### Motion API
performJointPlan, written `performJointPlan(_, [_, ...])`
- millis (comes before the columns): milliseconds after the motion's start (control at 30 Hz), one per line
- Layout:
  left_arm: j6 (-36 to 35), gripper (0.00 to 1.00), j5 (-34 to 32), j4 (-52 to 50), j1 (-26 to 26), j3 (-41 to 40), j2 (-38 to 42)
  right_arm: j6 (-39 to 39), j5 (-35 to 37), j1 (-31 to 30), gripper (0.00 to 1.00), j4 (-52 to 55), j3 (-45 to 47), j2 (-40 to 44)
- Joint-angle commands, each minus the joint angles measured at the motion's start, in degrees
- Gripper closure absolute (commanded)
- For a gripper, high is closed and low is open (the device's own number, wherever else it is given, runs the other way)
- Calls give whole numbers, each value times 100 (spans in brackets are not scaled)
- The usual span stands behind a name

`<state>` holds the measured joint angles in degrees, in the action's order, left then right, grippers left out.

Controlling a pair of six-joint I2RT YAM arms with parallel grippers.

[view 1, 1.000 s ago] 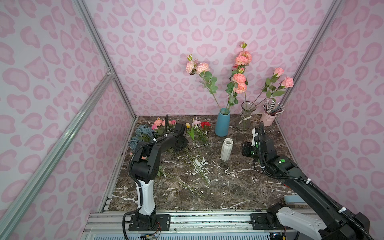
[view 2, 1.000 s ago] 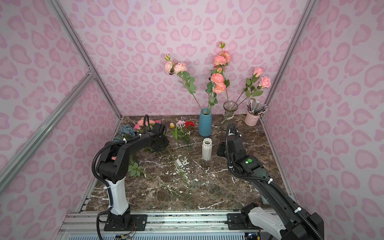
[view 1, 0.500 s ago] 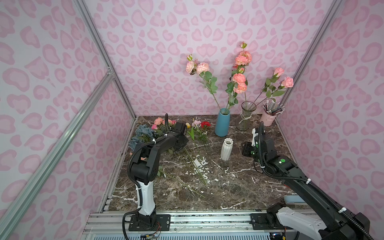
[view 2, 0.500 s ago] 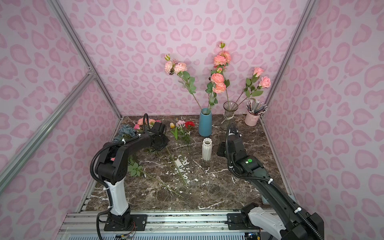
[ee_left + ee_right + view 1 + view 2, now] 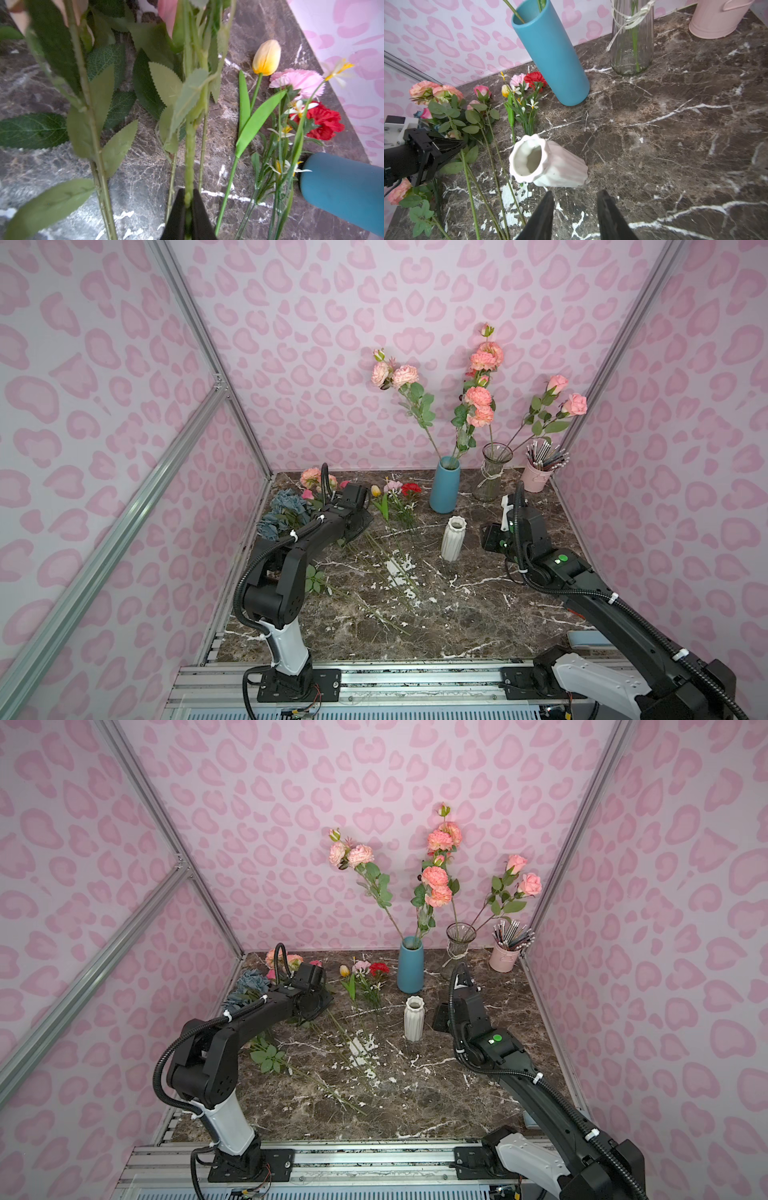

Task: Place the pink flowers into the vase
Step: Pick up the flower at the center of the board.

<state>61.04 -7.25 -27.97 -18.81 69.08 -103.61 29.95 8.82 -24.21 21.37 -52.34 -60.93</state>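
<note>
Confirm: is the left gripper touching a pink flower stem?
Touching. Left wrist view shows the left gripper shut on the pink flower stem, pinched between its jaws.

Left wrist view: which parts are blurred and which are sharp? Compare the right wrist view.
Left wrist view: the near leaves are blurred, the tulip sharp. Right wrist view: the white vase and table are sharp.

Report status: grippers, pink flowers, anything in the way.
Left gripper shut on a pink flower stem. Right gripper open, empty, near the white vase. Vase empty. Neighbouring stems crowd the held one.
</note>
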Motion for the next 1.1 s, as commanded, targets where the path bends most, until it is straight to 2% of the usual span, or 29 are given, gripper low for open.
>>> performJointPlan(0, [-126,97,-345,571,-95,-78,337,-18,-47,-20,61,-142,-111,9])
performJointPlan(400, [-839,97,-348,1157,-196,-499,1651,11,175,-283,61,26,-264,46])
performJointPlan(633, [-1407,97,-56,1271,-193,-492,2254,-119,344,-312,61,278,-423,166])
performJointPlan(867, [-2157,97,785,1614,-195,-337,2571,-417,314,-309,60,492,-718,314])
performJointPlan(1067, [-2710,97,1826,1831,-201,-113,2653,-932,-494,-311,61,337,-1125,427])
